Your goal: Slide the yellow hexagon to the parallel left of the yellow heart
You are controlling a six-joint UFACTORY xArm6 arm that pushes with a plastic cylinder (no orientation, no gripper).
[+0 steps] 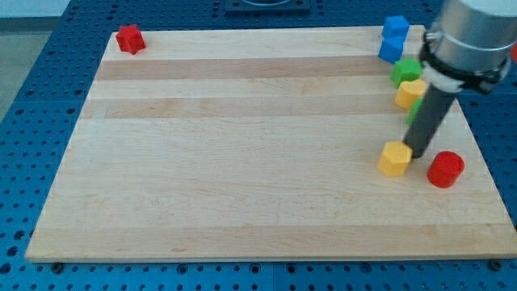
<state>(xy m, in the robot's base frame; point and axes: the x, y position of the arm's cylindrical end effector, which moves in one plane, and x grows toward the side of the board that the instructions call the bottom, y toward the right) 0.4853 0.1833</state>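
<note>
The yellow hexagon lies on the wooden board at the view's right, below the middle. The yellow heart lies above it near the right edge, partly behind the rod. My tip rests right against the hexagon's right side. The dark rod rises from there up to the grey arm at the view's top right.
A red cylinder lies just right of my tip. A green block and a blue block sit above the yellow heart. Another green block is mostly hidden behind the rod. A red block lies at the board's top left corner.
</note>
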